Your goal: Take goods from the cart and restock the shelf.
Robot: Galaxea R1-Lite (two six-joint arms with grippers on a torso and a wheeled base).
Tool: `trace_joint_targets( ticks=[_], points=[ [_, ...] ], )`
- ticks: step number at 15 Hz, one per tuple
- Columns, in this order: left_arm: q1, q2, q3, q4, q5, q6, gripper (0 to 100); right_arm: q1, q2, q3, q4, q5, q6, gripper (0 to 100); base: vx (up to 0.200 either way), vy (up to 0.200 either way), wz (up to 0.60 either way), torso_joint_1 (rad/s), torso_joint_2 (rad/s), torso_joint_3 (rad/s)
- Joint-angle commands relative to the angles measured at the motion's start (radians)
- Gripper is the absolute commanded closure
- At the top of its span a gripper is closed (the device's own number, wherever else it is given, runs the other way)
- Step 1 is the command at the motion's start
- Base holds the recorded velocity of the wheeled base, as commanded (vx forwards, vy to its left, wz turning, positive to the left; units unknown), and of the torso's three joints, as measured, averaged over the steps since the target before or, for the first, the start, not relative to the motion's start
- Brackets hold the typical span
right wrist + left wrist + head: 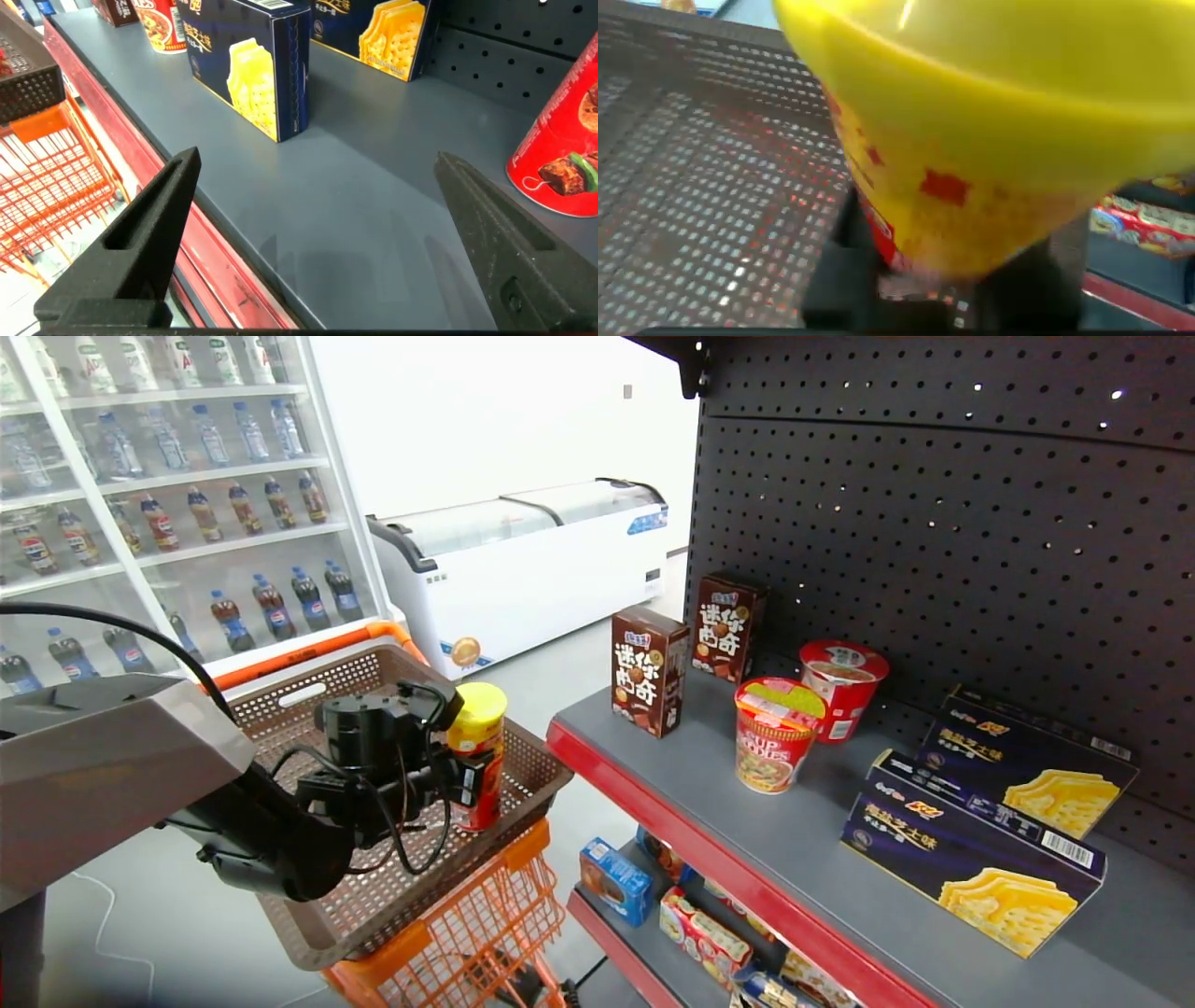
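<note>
A: The left gripper [459,780] is down in the brown basket [373,901] on the orange cart [467,943], jaws pinching a yellow-lidded canister [478,717] around its red body.
B: The canister's upright, near the basket's shelf-side wall. I can't tell whether its base touches the mesh.
A: And the right gripper [318,168]?
B: It hangs over bare grey shelf [822,831], jaws spread wide, nothing between them. A blue cracker box [252,70] stands just beyond, and a red cup [561,140] sits off to one side.
</note>
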Motion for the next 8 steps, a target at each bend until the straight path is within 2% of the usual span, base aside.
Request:
trace_joint_targets(
  ticks=[1,2,5,8],
  points=[
    [0.002,-0.082,0.001,-0.005,0.037,-0.004,100,0.0,0.0,0.0,0.0,0.0,0.0,0,0.0,0.0,0.0,0.0,0.0,0.0],
    [0.002,-0.136,-0.003,0.012,0.06,-0.005,100,0.0,0.0,0.0,0.0,0.0,0.0,0,0.0,0.0,0.0,0.0,0.0,0.0],
    [0.005,-0.299,0.013,0.115,0.063,0.001,100,0.0,0.0,0.0,0.0,0.0,0.0,0,0.0,0.0,0.0,0.0,0.0,0.0],
    [0.025,-0.48,0.07,0.202,0.02,0.0,100,0.0,0.0,0.0,0.0,0.0,0.0,0,0.0,0.0,0.0,0.0,0.0,0.0]
  ],
)
